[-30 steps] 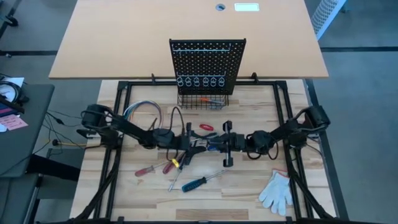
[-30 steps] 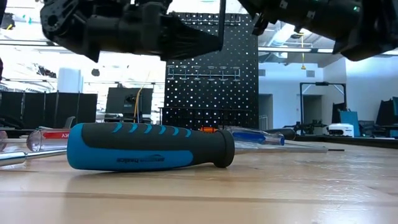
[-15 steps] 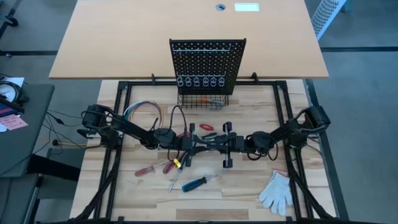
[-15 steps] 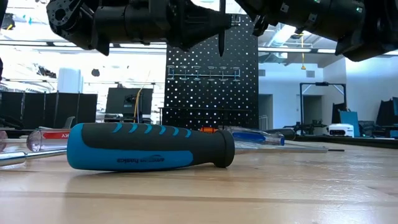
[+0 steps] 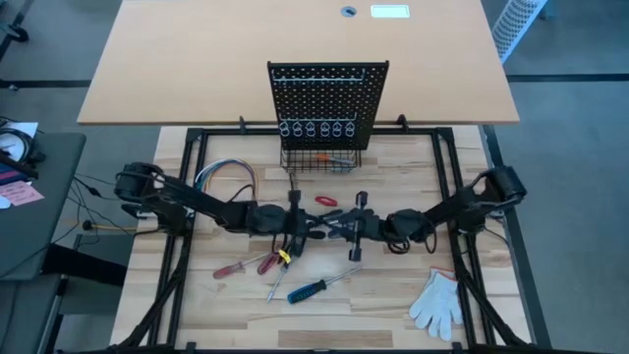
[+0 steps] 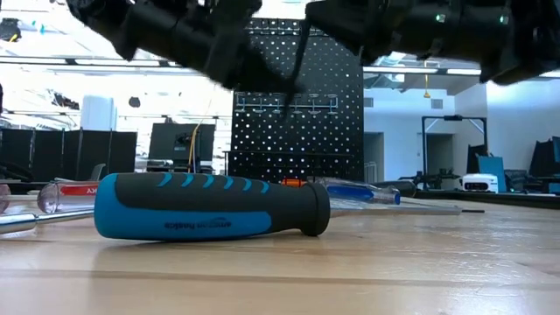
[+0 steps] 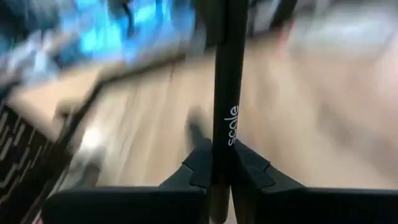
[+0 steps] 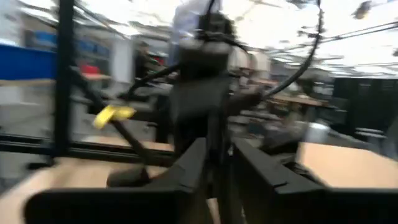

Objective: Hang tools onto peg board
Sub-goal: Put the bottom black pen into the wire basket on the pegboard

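Mid-table, my left gripper is clamped on a thin dark stick-like tool, while my right gripper loosens around it. I judge this a handover; next I must carry it to the peg board.

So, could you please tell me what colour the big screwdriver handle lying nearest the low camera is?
Blue with black grip sections, clearest in the low view.

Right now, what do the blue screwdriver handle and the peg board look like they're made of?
Blue screwdriver handle: seemingly matte blue rubbery plastic with black grip inlays and a black end, judging by its dull, soft sheen. Peg board: likely black-painted sheet metal, a thin, rigid panel with even rows of punched holes.
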### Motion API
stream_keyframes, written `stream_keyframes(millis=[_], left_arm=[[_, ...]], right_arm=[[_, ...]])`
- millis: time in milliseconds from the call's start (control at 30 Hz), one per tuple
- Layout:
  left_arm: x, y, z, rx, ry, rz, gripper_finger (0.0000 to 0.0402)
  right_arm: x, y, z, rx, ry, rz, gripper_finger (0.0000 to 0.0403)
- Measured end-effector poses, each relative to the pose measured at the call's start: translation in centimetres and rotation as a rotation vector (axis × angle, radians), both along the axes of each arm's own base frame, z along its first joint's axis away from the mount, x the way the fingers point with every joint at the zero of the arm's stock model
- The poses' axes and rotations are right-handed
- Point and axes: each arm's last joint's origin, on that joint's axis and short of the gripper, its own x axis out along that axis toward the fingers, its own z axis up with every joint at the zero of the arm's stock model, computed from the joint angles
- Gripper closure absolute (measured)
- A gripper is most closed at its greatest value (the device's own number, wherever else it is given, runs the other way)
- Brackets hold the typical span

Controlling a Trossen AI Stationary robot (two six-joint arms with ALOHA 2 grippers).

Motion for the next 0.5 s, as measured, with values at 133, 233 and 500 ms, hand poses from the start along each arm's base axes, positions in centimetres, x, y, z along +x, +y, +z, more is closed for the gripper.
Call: stream_keyframes(millis=[133, 233, 500], left_arm=[[-0.9, 0.6, 1.2, 0.041, 0.225, 0.156, 0.0382], [-1.0, 0.7, 0.7, 0.046, 0.346, 0.183, 0.0382], [-0.6, 0.8, 0.2, 0.055, 0.369, 0.185, 0.0382]], right_arm=[[-0.9, 0.5, 1.3, -0.074, 0.171, -0.154, 0.0229], [-0.8, 0.6, 3.0, -0.081, 0.322, -0.179, 0.0189], [2.2, -0.8, 2.6, -0.025, 0.652, -0.176, 0.016]])
